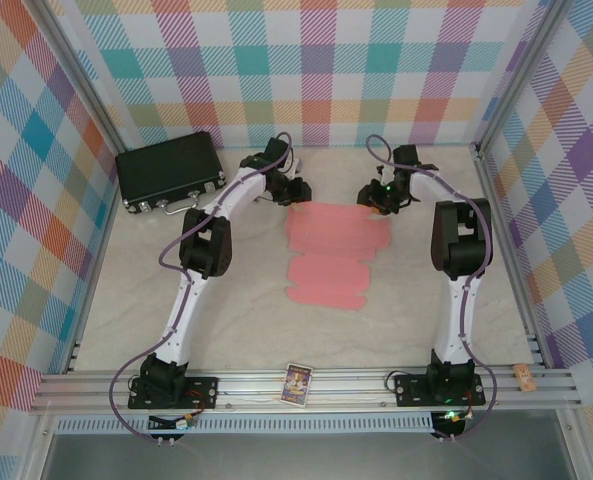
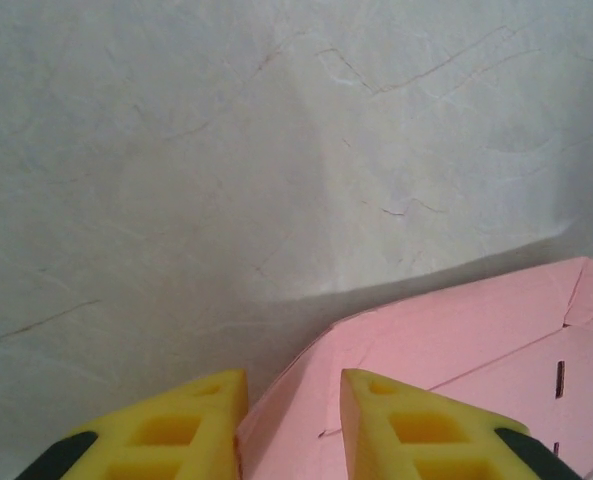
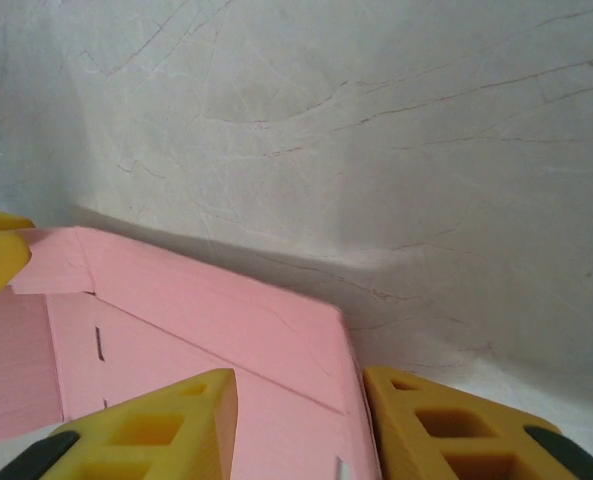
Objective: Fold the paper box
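Note:
The paper box [image 1: 331, 245] lies as a flat salmon-pink die-cut sheet in the middle of the table. My left gripper [image 1: 294, 193] sits low at its far left corner. In the left wrist view the yellow fingers [image 2: 196, 425] stand apart around that corner of the sheet [image 2: 476, 340], the left one against its edge. My right gripper [image 1: 376, 197] is at the far right corner. There its jaws [image 3: 301, 395] are also apart, with the sheet's end flap [image 3: 196, 300] between them and the right finger [image 3: 426, 420] beside the edge. The flap's far edge looks slightly lifted.
A black hard case [image 1: 169, 172] with latches lies at the back left. A small card [image 1: 297, 383] rests on the near rail, a cork-coloured piece [image 1: 524, 375] at the rail's right end. Plaid walls close in the table on three sides.

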`<state>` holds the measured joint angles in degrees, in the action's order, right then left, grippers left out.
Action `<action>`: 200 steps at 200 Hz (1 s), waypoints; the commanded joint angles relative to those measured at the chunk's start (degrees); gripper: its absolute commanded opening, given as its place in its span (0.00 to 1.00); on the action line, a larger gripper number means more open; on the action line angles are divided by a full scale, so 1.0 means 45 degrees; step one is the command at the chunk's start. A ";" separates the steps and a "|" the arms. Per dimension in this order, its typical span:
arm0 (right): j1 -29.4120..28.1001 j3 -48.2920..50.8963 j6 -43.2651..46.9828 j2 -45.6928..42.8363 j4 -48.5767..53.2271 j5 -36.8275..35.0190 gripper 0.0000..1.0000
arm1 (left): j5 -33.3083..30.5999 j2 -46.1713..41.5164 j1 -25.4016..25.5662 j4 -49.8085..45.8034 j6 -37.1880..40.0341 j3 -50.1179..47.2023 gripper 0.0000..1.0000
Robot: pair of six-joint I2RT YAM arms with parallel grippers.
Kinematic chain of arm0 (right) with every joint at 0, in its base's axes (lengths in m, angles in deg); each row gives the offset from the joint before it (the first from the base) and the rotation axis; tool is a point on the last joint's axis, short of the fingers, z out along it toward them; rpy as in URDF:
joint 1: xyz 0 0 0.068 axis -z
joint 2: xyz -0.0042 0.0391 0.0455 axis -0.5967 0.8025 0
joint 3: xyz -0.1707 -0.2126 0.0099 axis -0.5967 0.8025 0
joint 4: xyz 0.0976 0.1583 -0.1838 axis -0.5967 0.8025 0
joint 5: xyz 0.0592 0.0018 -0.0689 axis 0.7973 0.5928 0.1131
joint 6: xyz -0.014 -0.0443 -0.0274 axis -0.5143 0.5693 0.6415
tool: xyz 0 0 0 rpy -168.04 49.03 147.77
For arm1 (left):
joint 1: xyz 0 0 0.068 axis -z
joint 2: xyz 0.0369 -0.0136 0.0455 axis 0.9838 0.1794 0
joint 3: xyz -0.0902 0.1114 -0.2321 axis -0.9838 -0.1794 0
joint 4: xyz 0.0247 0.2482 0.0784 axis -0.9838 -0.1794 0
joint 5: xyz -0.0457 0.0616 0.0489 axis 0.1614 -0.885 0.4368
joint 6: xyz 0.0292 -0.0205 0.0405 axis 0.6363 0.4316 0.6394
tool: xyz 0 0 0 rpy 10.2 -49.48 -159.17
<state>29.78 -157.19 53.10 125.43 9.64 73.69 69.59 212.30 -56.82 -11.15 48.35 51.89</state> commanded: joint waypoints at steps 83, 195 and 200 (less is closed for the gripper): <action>-0.0269 -0.0289 -0.0344 -0.0177 -0.0202 0.1036 0.37 | 0.1741 -0.0250 0.0194 0.0410 -0.0283 0.0287 0.38; -0.0281 -0.0265 -0.0541 0.0126 -0.0431 0.1139 0.38 | 0.2457 -0.0285 0.0486 0.0625 0.0008 0.0294 0.43; -0.0276 -0.0270 -0.0541 0.0140 -0.0443 0.1131 0.37 | 0.2443 -0.0284 0.0504 0.0625 0.0046 0.0301 0.42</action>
<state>29.04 -157.19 51.13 125.43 8.48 77.10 78.39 212.30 -55.90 -8.13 47.83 51.89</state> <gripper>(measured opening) 0.376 0.432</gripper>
